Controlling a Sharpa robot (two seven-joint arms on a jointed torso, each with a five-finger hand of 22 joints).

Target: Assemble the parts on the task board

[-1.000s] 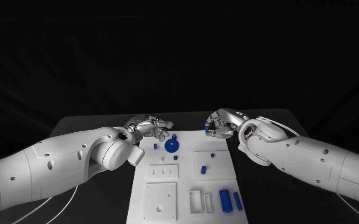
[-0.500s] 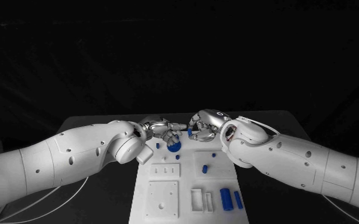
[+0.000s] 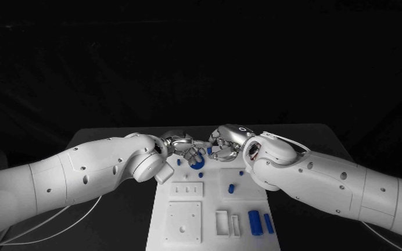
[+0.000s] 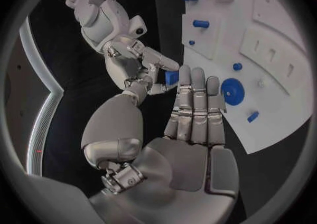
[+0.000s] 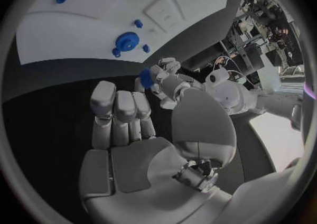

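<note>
We have the left hand (image 3: pixel 181 145) and right hand (image 3: pixel 223 143) fingertip to fingertip, the right pinching one small blue part (image 4: pixel 171 77), with the blue disc (image 3: pixel 196 164) on the task board (image 3: pixel 191 228) just at 6 o'clock.

Hands hide the task board (image 3: pixel 201 216) far end

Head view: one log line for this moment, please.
hands: together at task board far end | right hand: pinches blue part | left hand: fingertips by blue part, grip unclear
</note>
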